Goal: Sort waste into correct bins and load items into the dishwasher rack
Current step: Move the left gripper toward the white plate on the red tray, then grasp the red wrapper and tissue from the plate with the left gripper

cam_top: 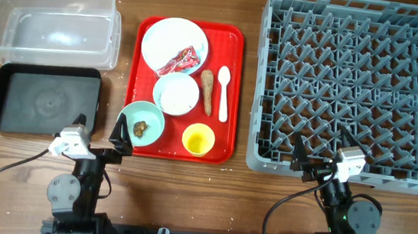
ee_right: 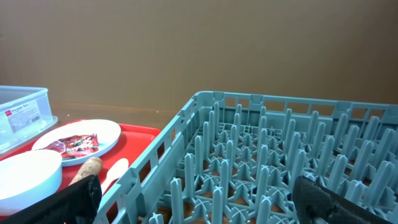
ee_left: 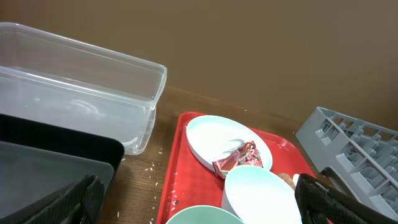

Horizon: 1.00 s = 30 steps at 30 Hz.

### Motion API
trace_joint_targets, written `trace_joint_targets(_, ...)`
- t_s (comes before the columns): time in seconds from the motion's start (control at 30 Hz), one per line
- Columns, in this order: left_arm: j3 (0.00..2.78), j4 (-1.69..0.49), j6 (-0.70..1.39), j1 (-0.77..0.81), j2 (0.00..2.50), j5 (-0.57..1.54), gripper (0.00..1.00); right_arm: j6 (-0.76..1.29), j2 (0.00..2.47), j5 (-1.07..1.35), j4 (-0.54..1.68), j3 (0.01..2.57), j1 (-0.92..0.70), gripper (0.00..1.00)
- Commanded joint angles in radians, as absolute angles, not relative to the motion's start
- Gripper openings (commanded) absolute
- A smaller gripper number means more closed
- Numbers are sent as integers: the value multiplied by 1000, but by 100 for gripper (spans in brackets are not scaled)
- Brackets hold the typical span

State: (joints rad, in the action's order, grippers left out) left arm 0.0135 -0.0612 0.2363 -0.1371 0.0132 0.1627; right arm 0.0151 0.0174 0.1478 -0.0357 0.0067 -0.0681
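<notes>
Wooden worktop carries everything, and judging by how things lie, the job has not begun.

Nearest the robot, the left gripper hangs spread wide and empty, between the black tray and the red serving tray. The right gripper is equally wide and empty at the near edge of the dishwasher rack, which holds nothing.

On the near end of the red serving tray sit the pale green bowl, with the small brown food lump inside, and the small yellow cup.

Further back are the pale blue bowl, its inside too washed out to say what it holds, then the long brown stick and the white spoon side by side.

At the far end the round plate bears the crumpled red-and-white wrapper.

Beyond the black tray, the clear tub looks empty, as does the black tray.

So all the waste in view waits to be binned, and all five items wait to be racked.
</notes>
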Motion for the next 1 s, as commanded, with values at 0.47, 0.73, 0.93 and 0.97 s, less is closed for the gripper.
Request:
trace_joint_targets(0.47, 440, -228, 159, -133, 219, 273, 100, -185, 224, 142, 92, 444, -64, 100)
trace_joint_targets(0.73, 948, -455, -25, -124, 805, 292, 100, -261, 665, 142, 450, 884, -64, 100)
trace_joint_targets(0.93, 1446, -740, -184, 6, 1361, 295, 100, -262, 946, 142, 775, 1161, -64, 100)
trace_joint_targets(0.97, 1505, -766, -216, 29, 1428, 294, 100, -262, 966, 142, 794, 1173, -64, 100)
